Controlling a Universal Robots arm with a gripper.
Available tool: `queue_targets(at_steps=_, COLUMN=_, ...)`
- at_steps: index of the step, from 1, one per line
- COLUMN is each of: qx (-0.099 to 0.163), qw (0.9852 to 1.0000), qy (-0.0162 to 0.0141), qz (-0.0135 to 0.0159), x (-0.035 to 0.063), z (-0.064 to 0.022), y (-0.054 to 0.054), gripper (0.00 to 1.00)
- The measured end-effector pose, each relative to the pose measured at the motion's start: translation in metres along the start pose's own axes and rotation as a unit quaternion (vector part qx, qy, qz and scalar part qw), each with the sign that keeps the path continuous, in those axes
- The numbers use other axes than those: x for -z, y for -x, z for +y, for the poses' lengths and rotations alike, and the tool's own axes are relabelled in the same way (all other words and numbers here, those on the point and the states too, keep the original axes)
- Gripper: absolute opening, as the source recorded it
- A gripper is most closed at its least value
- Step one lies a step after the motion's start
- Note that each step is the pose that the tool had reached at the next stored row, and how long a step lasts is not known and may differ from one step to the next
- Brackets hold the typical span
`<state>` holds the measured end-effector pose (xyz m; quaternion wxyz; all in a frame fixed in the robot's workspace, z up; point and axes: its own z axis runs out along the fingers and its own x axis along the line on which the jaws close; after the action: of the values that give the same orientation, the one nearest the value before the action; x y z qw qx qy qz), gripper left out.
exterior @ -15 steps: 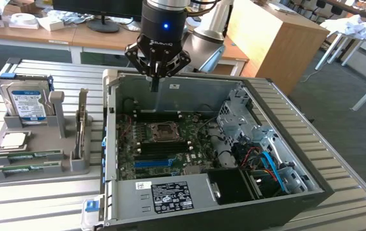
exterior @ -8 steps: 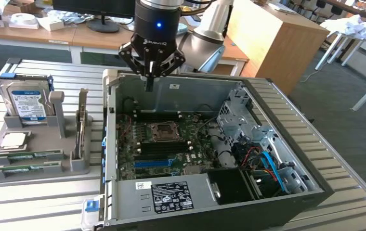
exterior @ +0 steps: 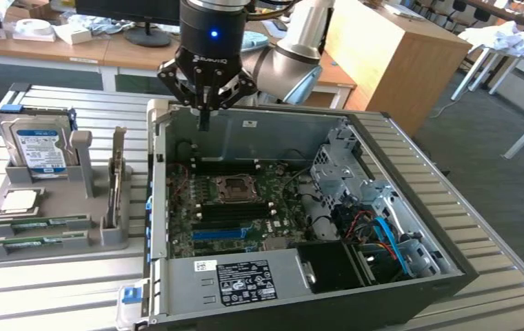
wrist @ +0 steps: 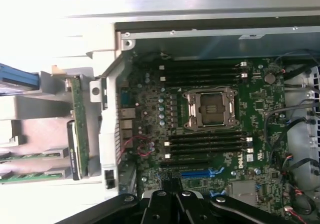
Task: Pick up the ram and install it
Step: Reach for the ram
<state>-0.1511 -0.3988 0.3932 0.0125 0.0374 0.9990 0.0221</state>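
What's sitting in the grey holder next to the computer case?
A hard drive standing upright, a square processor chip lying flat, one ram stick beside a second ram stick, and a thin board on edge. The drive's lower end is hidden inside the holder.

Bright, even room light; glare bleaches the table [wrist: 150, 4] in the wrist view.
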Motion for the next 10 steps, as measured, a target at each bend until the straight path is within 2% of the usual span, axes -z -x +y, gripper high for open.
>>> queue_targets(at_steps=10, qx=0.000, qw=1.0000, qy=0.0000, qz=0.0000, x=0.0005, z=-0.0017, y=-0.023, gripper=0.10)
